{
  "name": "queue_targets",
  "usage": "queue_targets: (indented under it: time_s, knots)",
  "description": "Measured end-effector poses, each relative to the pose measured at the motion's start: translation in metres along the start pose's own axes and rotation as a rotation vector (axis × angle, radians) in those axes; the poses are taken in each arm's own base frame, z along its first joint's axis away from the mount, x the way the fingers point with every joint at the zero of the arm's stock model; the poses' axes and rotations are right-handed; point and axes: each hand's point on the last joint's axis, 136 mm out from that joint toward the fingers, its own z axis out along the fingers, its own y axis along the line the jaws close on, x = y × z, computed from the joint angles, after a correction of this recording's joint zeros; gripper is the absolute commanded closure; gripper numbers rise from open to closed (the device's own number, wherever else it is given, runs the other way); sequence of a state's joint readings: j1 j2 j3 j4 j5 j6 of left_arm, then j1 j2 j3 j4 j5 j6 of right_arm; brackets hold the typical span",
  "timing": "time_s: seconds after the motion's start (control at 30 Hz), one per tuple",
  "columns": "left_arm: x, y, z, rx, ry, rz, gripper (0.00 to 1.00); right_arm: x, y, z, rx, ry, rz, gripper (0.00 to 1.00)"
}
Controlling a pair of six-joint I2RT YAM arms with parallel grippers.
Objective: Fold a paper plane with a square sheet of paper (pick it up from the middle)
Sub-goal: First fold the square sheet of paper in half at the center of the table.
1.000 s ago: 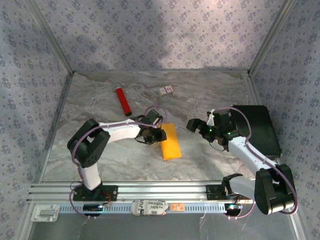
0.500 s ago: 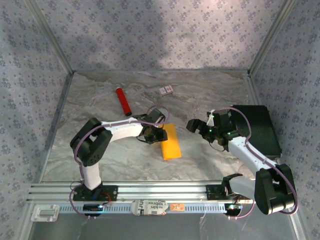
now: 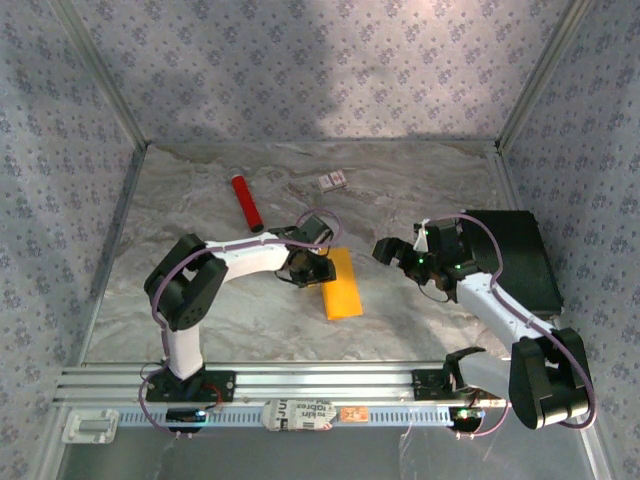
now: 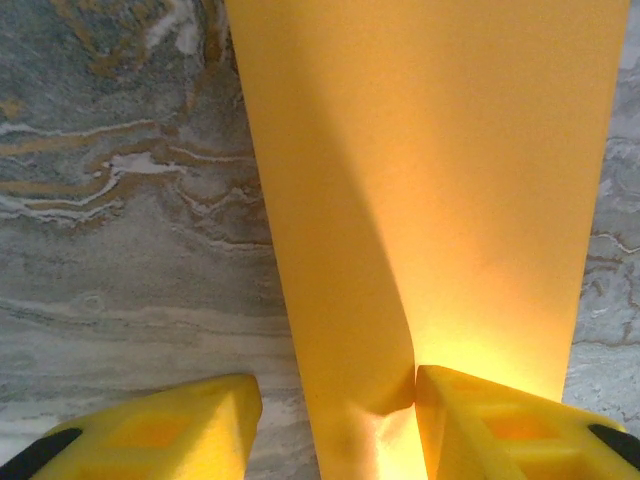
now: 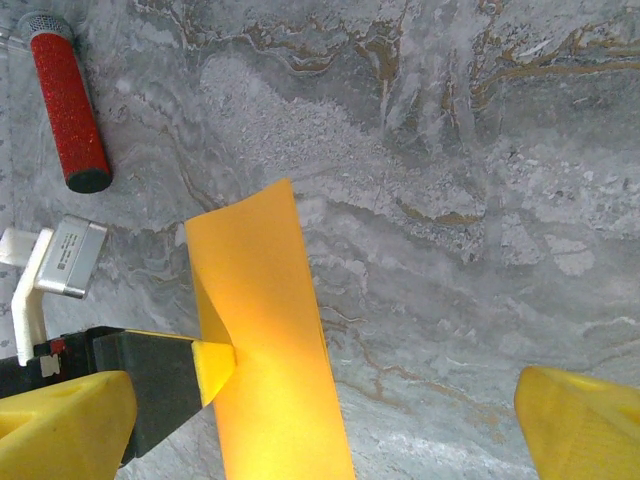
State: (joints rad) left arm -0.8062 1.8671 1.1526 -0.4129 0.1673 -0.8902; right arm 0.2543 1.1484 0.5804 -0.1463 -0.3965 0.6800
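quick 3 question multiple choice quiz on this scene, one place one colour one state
1. Where is the red tube? A) beyond the folded paper, to its left B) in a gripper C) on the paper
2. The paper's colour? A) white B) orange-yellow C) blue
3. The right gripper is: A) shut on the paper B) shut on the tube C) open
Answers: 1 A, it lies on the table up-left of the paper; 2 B, plainly orange-yellow; 3 C, fingers wide apart, holding nothing.

The sheet of paper is thin, matt and smooth. The table looks like grey marbled stone, perhaps only a print. The red tube has a rough, glittery skin. The left end effector has yellow plastic fingers.
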Motion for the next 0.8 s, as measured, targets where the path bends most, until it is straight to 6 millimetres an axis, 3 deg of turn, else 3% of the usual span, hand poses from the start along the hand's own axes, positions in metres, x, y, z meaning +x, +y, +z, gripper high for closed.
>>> queue_targets:
  time_s: [0.8]
  knots:
    - [0.0021, 0.0004, 0.0031, -0.035, 0.027, 0.024, 0.53, 0.0014, 0.0008, 0.0013, 0.000, 0.006, -0.003, 0.01]
